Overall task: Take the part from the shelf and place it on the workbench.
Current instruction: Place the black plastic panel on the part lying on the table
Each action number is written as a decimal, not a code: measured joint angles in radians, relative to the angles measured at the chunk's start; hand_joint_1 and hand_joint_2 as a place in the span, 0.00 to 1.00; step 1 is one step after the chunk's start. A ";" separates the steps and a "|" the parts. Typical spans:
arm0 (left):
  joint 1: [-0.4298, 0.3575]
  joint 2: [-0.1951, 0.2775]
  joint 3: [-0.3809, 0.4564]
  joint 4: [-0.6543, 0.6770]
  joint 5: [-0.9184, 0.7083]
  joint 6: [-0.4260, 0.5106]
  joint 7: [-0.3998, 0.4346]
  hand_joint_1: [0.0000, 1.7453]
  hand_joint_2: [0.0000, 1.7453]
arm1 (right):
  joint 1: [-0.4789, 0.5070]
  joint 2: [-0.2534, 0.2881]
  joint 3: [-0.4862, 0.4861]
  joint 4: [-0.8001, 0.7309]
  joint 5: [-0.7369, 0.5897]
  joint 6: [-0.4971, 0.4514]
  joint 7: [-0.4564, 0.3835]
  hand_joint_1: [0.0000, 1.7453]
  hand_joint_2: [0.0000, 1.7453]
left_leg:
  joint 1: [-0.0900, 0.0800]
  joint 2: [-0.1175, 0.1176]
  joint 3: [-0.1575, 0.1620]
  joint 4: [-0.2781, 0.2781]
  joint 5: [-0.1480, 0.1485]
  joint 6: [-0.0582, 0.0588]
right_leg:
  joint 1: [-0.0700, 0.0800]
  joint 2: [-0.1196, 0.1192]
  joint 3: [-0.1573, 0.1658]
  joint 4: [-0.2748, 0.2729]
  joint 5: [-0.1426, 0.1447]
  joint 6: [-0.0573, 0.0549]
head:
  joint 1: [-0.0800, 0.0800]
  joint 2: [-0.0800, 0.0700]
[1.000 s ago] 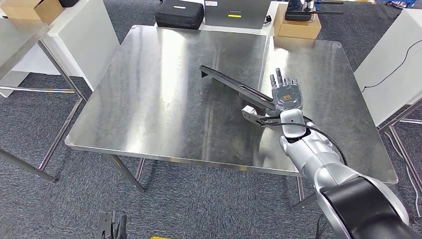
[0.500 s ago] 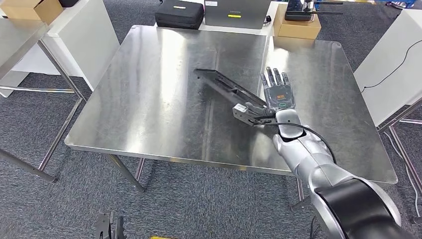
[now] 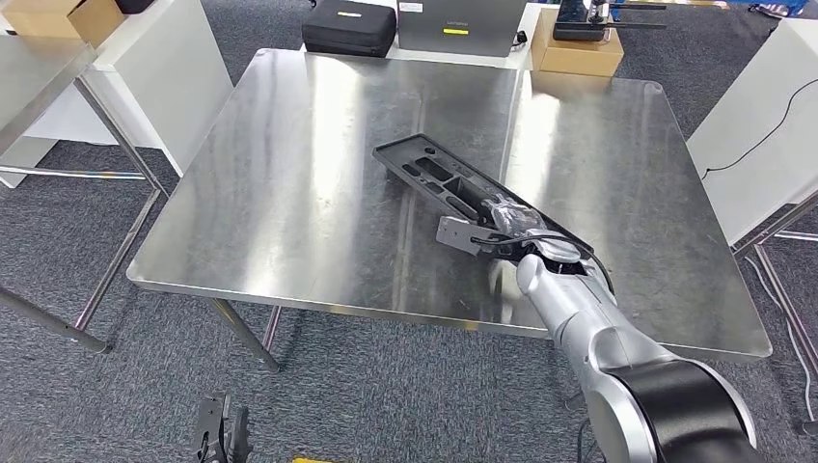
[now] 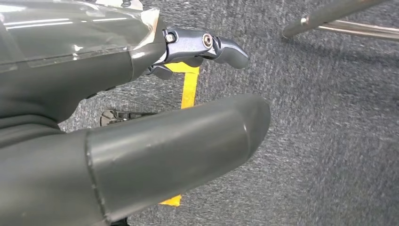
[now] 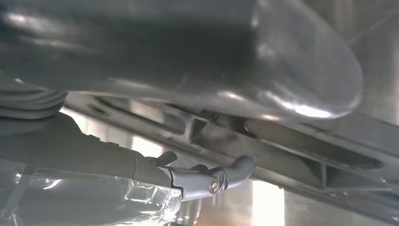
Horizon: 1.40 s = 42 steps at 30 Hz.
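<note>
black part [image 3: 439,175], silver workbench [image 3: 309,174]

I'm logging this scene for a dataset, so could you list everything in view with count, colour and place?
part: one, black, long, lying flat on the workbench, near end under the right hand
workbench: one, bare steel, centre
case: one, black, beyond the workbench's far edge
grey box: one, grey with a yellow label, right of the case
cardboard boxes: two, brown, one beyond the far right corner, one far left
white tables: two, white, left and right of the workbench
tape: one strip, yellow, on the grey carpet
right hand: one, dark, on the part's near end, fingers around it in the right wrist view
left hand: one, grey, hanging over the carpet, holding nothing
</note>
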 joint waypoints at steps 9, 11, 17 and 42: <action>0.037 0.001 0.001 0.000 0.014 0.006 -0.092 0.00 0.00 | 0.306 -0.033 -0.127 -0.616 -0.076 -0.611 -0.054 0.00 0.00 | 0.000 -0.006 0.000 0.000 -0.002 -0.001 | 0.000 -0.004 0.001 0.000 -0.003 0.002 | 0.000 0.000; 0.047 0.003 0.007 0.000 0.016 0.012 -0.098 0.00 0.00 | 0.402 -0.043 -0.173 -0.816 -0.079 -0.676 -0.073 0.00 0.00 | 0.000 -0.007 -0.001 0.000 -0.003 -0.001 | 0.000 -0.005 0.000 -0.001 -0.004 0.002 | 0.000 0.000; 0.067 0.007 0.022 0.000 0.013 0.014 -0.119 0.00 0.00 | 0.626 -0.040 -0.345 -1.216 -0.177 -0.724 -0.303 0.00 0.00 | 0.000 -0.006 0.000 0.000 -0.006 -0.001 | 0.000 -0.004 0.000 -0.001 -0.005 0.002 | 0.000 0.000; 0.107 0.030 0.190 0.001 0.159 -0.064 -0.115 0.00 0.00 | 1.021 0.098 -0.393 -1.449 -0.720 -0.711 -0.535 0.00 0.00 | -0.002 0.000 0.020 -0.016 -0.002 0.035 | -0.011 -0.003 -0.014 0.068 -0.061 0.015 | 0.005 0.000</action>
